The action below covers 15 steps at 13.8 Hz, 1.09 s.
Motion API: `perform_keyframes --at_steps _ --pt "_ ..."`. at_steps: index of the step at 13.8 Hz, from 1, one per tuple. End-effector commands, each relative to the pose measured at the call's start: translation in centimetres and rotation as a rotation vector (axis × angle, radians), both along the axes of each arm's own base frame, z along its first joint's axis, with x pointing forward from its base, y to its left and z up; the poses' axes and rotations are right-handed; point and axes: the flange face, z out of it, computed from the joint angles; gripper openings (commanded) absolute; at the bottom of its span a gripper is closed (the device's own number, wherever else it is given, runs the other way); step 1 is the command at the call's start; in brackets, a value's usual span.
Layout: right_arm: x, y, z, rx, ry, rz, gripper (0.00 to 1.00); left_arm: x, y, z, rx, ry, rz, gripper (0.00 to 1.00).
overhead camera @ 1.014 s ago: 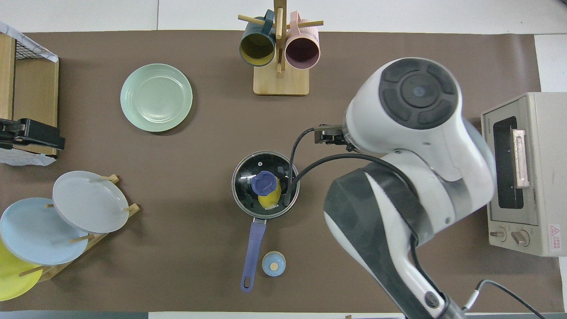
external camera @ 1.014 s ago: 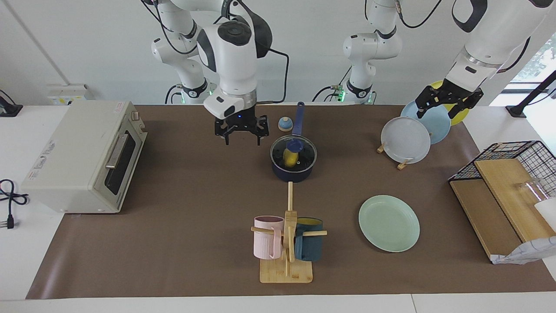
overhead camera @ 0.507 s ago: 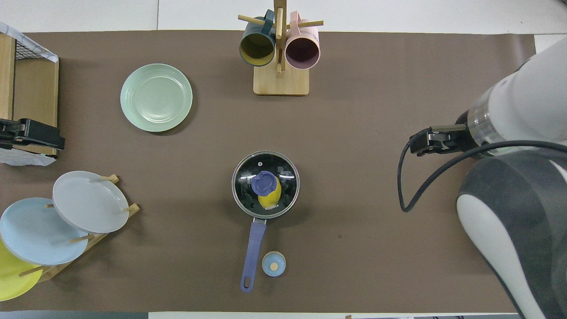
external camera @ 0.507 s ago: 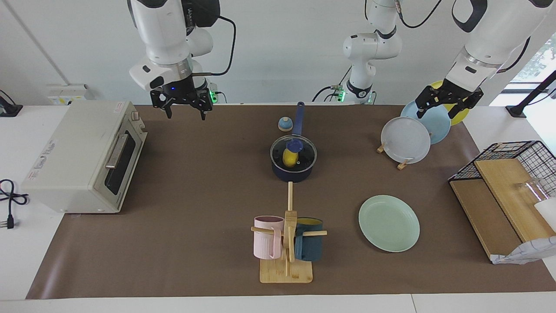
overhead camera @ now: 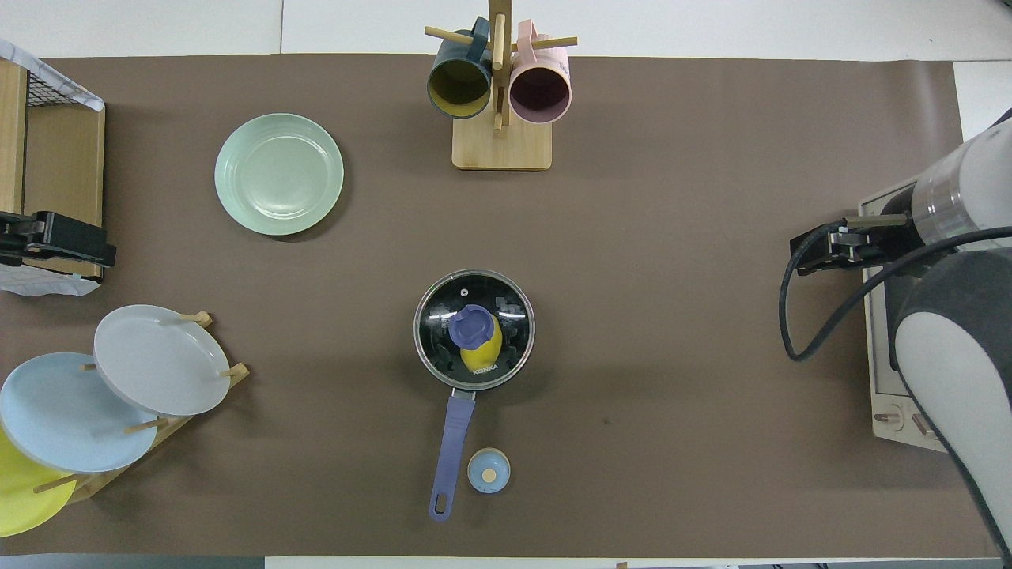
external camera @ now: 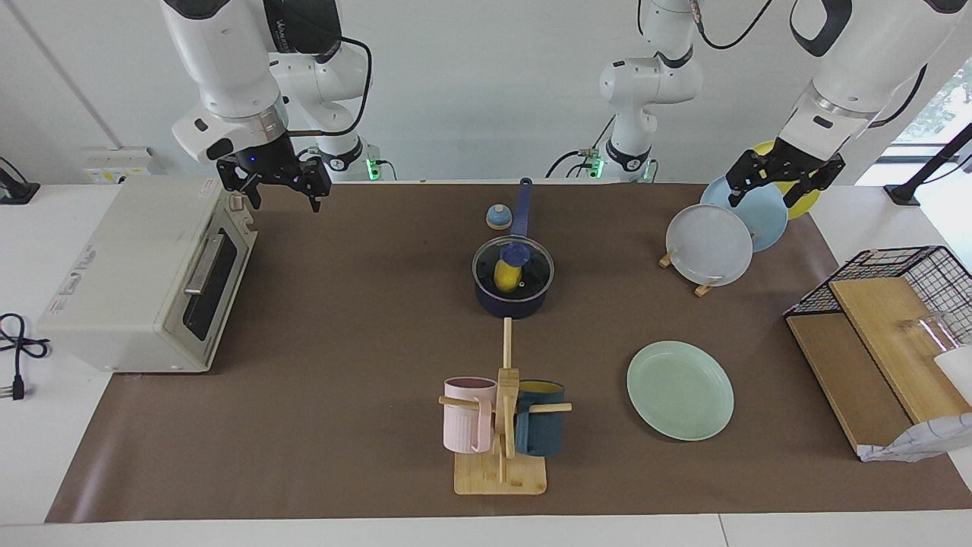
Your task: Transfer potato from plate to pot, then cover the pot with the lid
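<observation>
The pot (external camera: 513, 292) stands near the middle of the table, its long blue handle (overhead camera: 449, 454) pointing toward the robots. The glass lid (external camera: 513, 266) sits on the pot's rim, its blue knob at the centre, and through the glass the yellow potato (overhead camera: 482, 356) shows lying inside the pot. The mint-green plate (external camera: 680, 390) lies bare, farther from the robots than the pot and toward the left arm's end of the table.

The right gripper (external camera: 276, 184) hangs in the air near the toaster oven's (external camera: 144, 273) edge that faces the pot, at the right arm's end of the table, well apart from the pot and lid. Its fingers stand spread and hold nothing. The left gripper (external camera: 782, 181) hovers beside the rack of plates (external camera: 721, 232) at the left arm's end, also well apart from the pot. Its fingers are likewise parted and empty.

A small blue-topped bell (overhead camera: 489, 471) stands just beside the end of the pot's handle. A wooden mug stand (external camera: 500, 448) with a pink mug (external camera: 468, 414) and a dark teal mug (external camera: 540, 427) is farther from the robots than the pot. A wire basket with wooden boards (external camera: 881, 319) stands at the left arm's end of the table
</observation>
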Motion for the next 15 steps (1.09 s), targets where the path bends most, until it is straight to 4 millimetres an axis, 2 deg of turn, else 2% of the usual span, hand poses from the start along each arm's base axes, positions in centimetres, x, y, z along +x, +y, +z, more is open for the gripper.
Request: perform_keyframes --at_steps 1,4,9,12,15 --pt "0.0 -2.1 0.0 0.009 0.003 0.005 1.00 -0.6 0.2 0.4 0.022 0.002 0.000 1.00" --pt "0.0 -4.5 -0.3 0.013 0.022 0.002 1.00 -0.5 0.2 0.5 0.022 0.000 0.000 1.00" --pt "-0.4 -4.0 0.2 0.012 0.022 0.012 1.00 -0.5 0.2 0.5 0.022 0.000 0.000 1.00" --pt "-0.3 -5.9 0.2 0.074 0.025 -0.038 1.00 -0.6 0.2 0.4 0.022 0.002 0.000 1.00" --pt "-0.4 -6.5 0.4 0.081 0.027 -0.049 1.00 -0.6 0.2 0.4 0.022 0.002 0.000 1.00"
